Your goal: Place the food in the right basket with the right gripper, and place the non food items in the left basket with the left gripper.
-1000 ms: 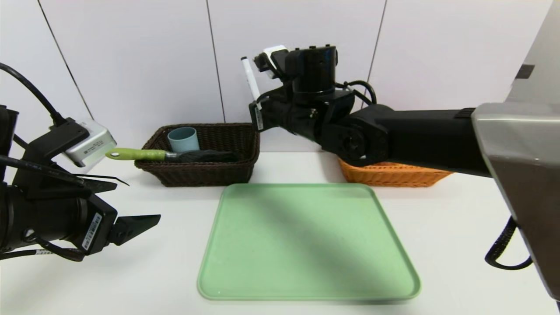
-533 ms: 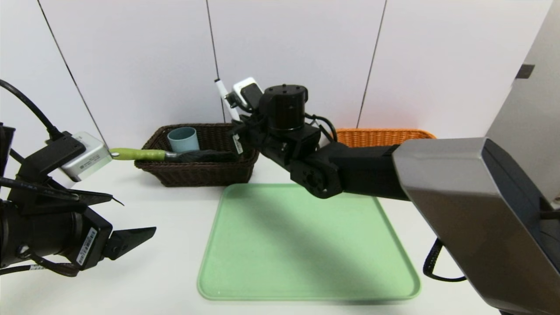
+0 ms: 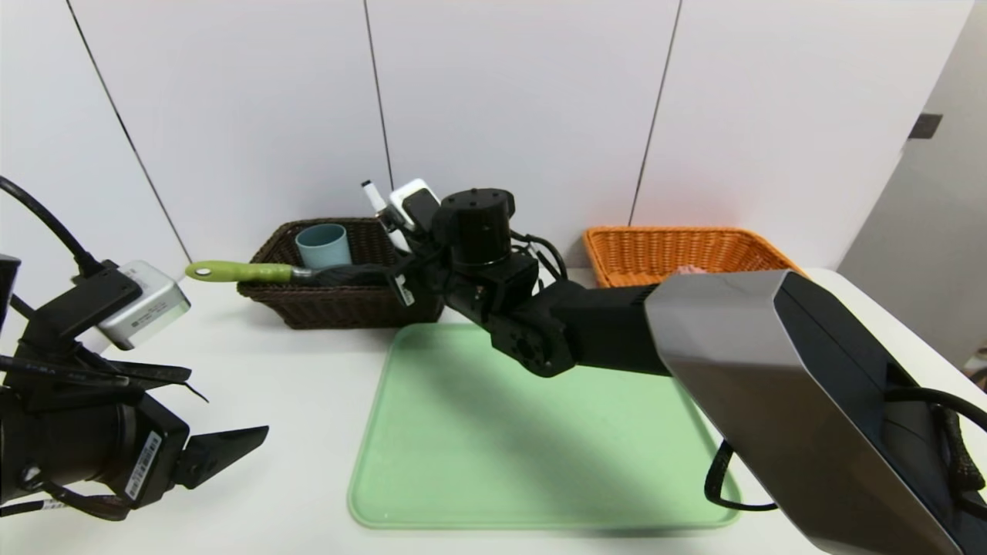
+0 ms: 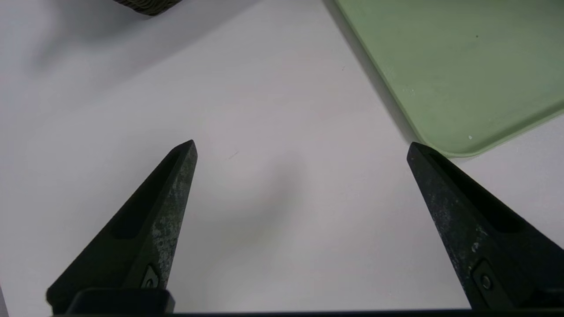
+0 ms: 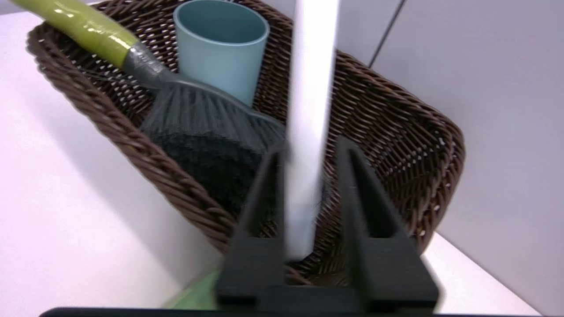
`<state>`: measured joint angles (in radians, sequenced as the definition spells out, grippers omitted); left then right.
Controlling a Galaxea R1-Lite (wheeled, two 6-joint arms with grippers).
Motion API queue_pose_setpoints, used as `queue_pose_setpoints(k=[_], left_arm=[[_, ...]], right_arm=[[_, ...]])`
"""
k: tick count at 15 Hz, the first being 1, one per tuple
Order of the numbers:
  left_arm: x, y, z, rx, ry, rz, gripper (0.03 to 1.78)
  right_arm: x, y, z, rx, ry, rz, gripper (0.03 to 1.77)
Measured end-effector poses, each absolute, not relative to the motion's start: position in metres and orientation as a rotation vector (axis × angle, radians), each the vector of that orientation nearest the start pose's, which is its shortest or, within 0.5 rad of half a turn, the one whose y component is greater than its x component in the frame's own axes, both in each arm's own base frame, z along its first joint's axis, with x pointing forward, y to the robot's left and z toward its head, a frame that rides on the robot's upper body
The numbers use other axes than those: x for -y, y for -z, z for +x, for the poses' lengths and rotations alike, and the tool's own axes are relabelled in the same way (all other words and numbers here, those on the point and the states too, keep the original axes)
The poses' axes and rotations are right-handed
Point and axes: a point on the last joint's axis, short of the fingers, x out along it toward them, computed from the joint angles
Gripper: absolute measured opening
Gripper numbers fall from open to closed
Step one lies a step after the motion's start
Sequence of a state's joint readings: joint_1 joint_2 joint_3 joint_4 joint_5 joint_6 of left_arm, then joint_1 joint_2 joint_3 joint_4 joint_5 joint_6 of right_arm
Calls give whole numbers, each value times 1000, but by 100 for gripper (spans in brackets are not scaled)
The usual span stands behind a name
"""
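Since a second ago the right arm has swung down and toward the robot's left, carrying the white marker (image 3: 376,199) from high in front of the wall to the near right corner of the dark brown basket (image 3: 432,297). The right tool (image 5: 310,152) now hangs over that basket's rim; its two fingers stand a little apart with the marker upright between them, and whether they still pinch it or have let go cannot be told, as a small gap shows on one side. Below and beyond the marker, inside the basket, lie the dark-bristled brush (image 5: 207,127), its green handle sticking out over the rim, and the blue-grey cup (image 5: 220,46), standing upright by the far wall. The orange basket (image 3: 655,250) sits well apart to the right; a pinkish bun (image 3: 688,270) just peeks out behind the right arm's grey casing. The green tray (image 3: 540,455) lies bare on the white counter (image 3: 293,362). The left tool (image 4: 302,149) hovers low at the left with its fingers spread wide, holding nothing.
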<state>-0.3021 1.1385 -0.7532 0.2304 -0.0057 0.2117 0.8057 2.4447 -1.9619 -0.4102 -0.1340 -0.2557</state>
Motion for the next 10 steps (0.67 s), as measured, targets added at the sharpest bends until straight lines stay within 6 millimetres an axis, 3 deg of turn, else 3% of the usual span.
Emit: queue_pose_setpoints(k=[4, 10], left_arm=[[43, -219, 137, -563, 358, 296, 169], [41, -224, 133, -535, 348, 291, 169]], right_arm=[[-374, -170, 364, 19, -675, -280, 97], [-359, -199, 365, 63, -641, -253, 137]])
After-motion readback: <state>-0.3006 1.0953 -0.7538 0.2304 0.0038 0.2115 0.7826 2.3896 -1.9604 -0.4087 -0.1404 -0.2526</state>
